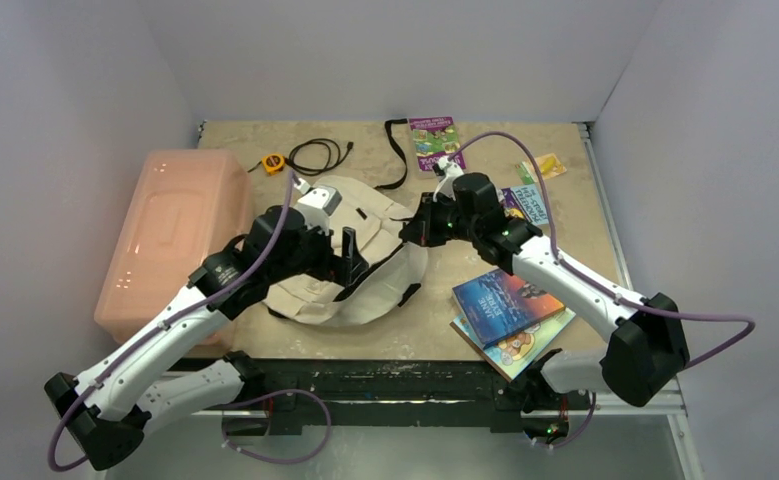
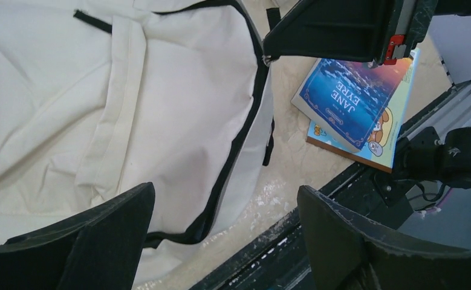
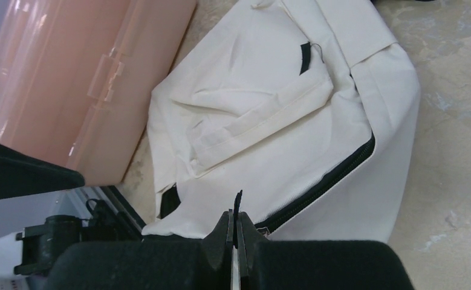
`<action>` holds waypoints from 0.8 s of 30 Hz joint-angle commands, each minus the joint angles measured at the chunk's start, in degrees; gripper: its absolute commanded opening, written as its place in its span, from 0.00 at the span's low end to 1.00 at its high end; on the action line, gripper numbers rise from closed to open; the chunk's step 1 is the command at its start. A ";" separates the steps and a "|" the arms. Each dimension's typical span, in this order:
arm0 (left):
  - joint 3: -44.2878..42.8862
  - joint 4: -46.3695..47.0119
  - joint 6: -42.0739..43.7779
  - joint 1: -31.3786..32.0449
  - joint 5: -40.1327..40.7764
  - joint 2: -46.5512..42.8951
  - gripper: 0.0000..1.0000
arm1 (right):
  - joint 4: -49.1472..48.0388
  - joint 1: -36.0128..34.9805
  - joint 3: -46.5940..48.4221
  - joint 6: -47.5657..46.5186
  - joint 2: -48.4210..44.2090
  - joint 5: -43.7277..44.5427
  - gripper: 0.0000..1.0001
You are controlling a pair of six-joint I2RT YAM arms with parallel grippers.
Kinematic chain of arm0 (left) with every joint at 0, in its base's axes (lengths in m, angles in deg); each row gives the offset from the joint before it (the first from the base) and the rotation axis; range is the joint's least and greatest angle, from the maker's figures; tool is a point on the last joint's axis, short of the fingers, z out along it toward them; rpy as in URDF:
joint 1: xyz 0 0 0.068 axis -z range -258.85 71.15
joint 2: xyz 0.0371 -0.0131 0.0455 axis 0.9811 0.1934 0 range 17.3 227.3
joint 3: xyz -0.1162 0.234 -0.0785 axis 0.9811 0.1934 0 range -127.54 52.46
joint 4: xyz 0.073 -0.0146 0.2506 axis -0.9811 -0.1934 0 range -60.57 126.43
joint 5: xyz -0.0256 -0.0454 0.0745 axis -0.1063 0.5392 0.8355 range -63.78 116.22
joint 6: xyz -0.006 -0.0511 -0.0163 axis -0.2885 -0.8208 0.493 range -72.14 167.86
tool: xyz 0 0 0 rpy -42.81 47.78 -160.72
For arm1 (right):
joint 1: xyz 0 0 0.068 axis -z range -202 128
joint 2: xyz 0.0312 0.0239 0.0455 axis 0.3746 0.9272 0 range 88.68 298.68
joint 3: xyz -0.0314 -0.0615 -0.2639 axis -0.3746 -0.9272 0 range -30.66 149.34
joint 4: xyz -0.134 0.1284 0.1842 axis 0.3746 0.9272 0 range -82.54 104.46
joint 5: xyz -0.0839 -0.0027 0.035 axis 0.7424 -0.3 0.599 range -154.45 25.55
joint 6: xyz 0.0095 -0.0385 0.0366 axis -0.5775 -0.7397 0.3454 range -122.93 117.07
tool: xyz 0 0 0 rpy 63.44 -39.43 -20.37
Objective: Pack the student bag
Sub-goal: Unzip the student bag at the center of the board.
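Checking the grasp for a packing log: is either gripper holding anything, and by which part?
The right gripper pinches a thin black tab, seemingly the zipper pull, of the student bag. The left gripper is open, holding nothing.

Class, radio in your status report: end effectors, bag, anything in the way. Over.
Left end effector open above bag. Right end effector shut on black tab by zipper. Books unpacked beside bag.

Plain, pale lavender walls (image 1: 395,50) enclose a scuffed beige table (image 1: 435,300) at 9, 12 and 3 o'clock. A black rail (image 1: 385,385) edges it at 6 o'clock under soft, even light.
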 commanded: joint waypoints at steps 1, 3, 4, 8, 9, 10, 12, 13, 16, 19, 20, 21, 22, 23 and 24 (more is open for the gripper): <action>0.84 11.74 8.58 -0.29 -3.00 1.49 0.86 | -1.97 0.36 4.60 2.94 -0.68 -5.87 0.00; 4.39 18.70 12.69 -0.25 -7.43 1.20 0.80 | -2.79 0.46 4.33 4.61 -0.66 -6.06 0.00; 5.82 21.53 14.55 -0.25 -8.27 1.15 0.80 | -2.89 0.49 4.50 5.31 -0.47 -6.23 0.00; 7.47 25.23 19.33 -0.33 -7.57 3.33 0.80 | -4.24 0.45 4.72 7.92 0.11 -8.46 0.00; 6.71 24.59 20.62 -0.29 -7.86 4.37 0.80 | -4.41 0.43 4.75 8.32 0.11 -8.72 0.00; 5.81 24.17 21.86 -0.21 -8.06 5.71 0.80 | -4.17 0.42 4.98 8.35 0.03 -8.76 0.00; 3.23 22.15 23.12 -0.33 -7.58 9.37 0.77 | -2.64 0.49 6.02 7.91 -0.13 -8.29 0.00; 2.19 20.55 23.22 -0.27 -6.98 11.10 0.74 | -1.69 0.50 6.55 7.33 -0.22 -8.20 0.00; 1.97 20.52 22.67 -0.34 -6.72 14.57 0.64 | 0.32 0.47 8.21 6.48 -0.35 -7.44 0.00; 2.27 20.97 22.42 -0.59 -3.73 16.01 0.48 | 2.43 0.49 9.89 5.37 0.05 -7.47 0.00; 2.24 21.18 22.68 -0.60 -3.54 16.41 0.45 | 2.80 0.43 10.03 5.04 0.10 -7.53 0.00; 2.19 21.32 22.37 -0.60 -3.61 16.84 0.42 | 2.76 0.48 9.96 5.04 0.11 -7.47 0.00; 1.92 21.08 21.63 -0.58 -4.41 17.14 0.37 | 2.50 0.45 9.64 5.07 0.11 -7.36 0.00; 1.48 20.38 21.56 -0.56 -5.35 17.41 0.29 | 2.51 0.46 9.45 5.10 0.11 -6.76 0.00; 0.98 19.65 21.82 -0.56 -5.39 17.49 0.17 | 2.79 0.52 9.31 5.12 0.11 -5.28 0.00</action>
